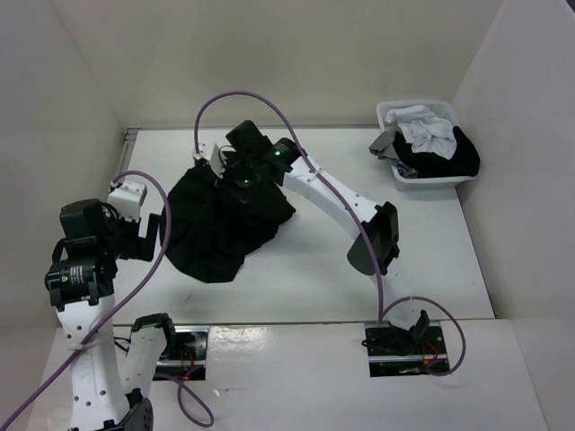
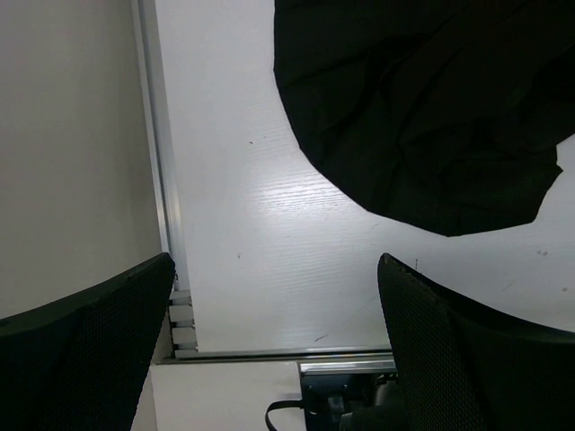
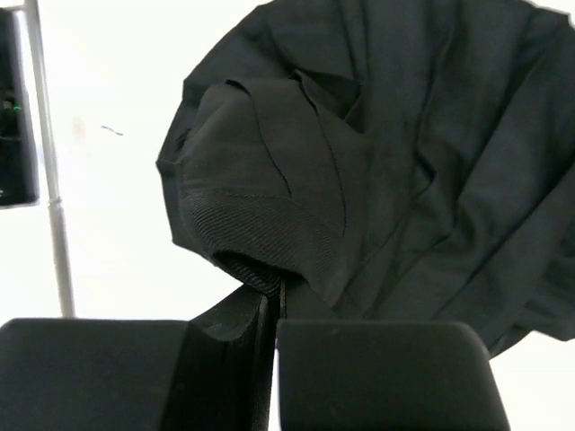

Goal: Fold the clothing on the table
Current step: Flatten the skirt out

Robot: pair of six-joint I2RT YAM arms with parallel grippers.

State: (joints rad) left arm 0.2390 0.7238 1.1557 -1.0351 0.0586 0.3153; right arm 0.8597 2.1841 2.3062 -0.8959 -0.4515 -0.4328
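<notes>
Seen from above, a white surface (image 1: 305, 278) carried a black pleated skirt (image 1: 220, 229), bunched in a loose heap. Just left of the skirt, the left end effector (image 2: 278, 301) hung over bare surface with its fingers spread wide and nothing between them, apparently moving in to grasp the cloth. At the skirt's far edge, the right end effector (image 3: 274, 314) was clamped tight on a fold of what looked like the waistband. It pinched the fabric up off the heap, likely to draw that edge out flat before folding. Well to the right of the skirt, a small white basket (image 1: 427, 148) held other garments, clear of the work.
</notes>
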